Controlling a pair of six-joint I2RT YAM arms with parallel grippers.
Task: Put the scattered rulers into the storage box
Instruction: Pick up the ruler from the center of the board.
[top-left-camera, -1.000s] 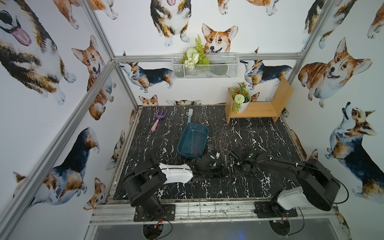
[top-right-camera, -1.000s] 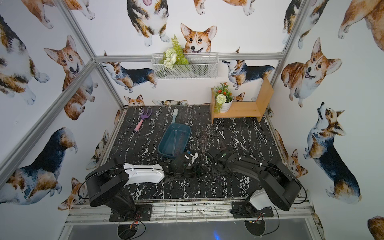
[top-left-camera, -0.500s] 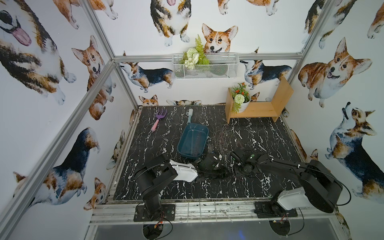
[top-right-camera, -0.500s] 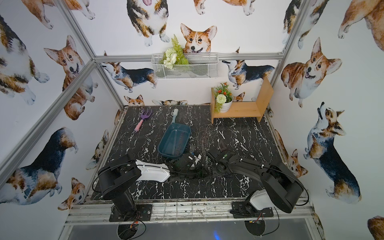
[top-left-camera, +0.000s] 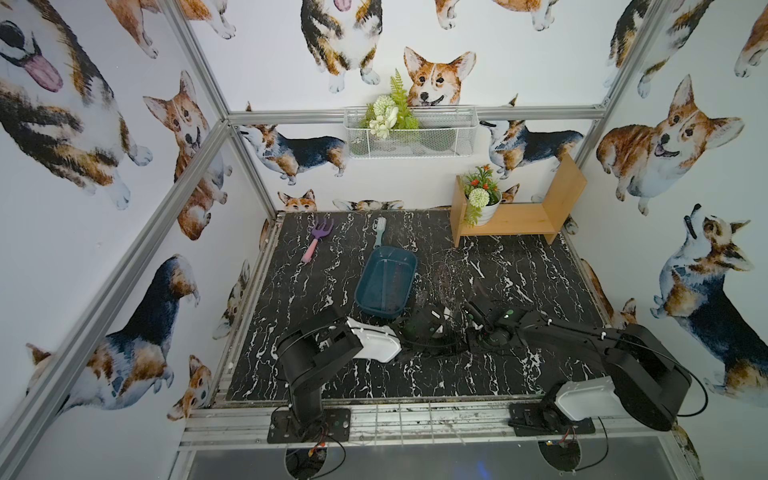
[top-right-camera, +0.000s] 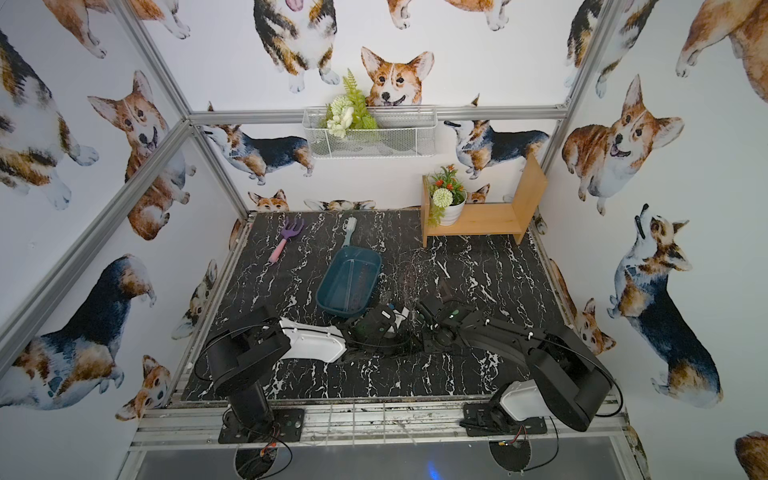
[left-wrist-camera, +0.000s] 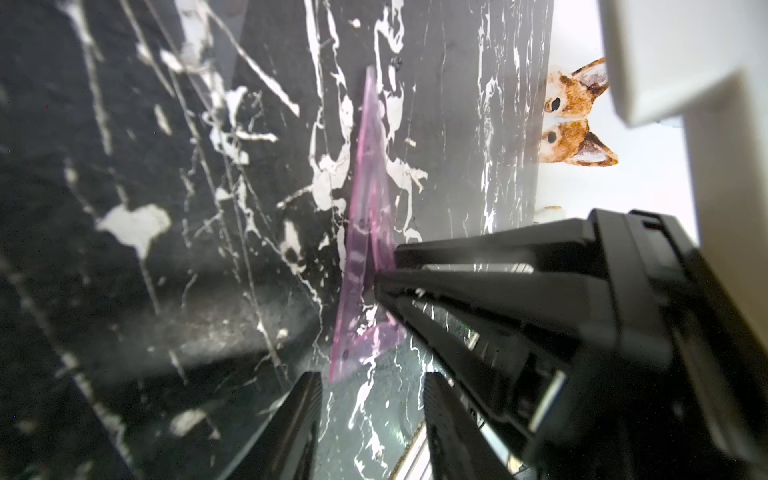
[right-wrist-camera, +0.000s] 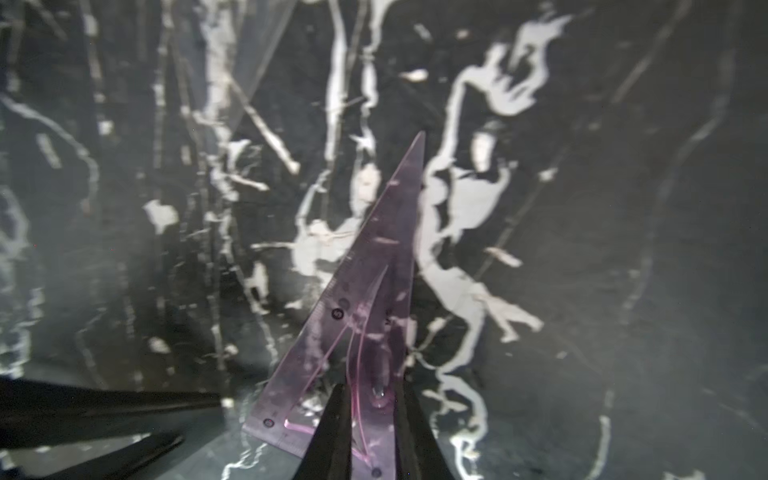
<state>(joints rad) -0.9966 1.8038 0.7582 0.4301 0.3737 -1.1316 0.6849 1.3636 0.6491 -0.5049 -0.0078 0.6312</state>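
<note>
Hands sit close over the dark surface (right-wrist-camera: 623, 249): the right hand (right-wrist-camera: 369, 392) pinches the purple ruler (right-wrist-camera: 374, 257); the left hand (left-wrist-camera: 372, 378) is spread beside it.

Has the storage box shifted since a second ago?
No. The storage box keeps its far rim just short of the green brush, as before.

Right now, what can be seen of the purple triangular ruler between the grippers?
The purple ruler is a thin, see-through, purple-tinted plastic triangle with a long inner cut-out, a printed scale along one edge and small dark dots. The right gripper is shut on its wide end, its sharp tip pointing away over the black marble table. The left gripper stands open by one corner; whether it touches, I cannot tell.
</note>
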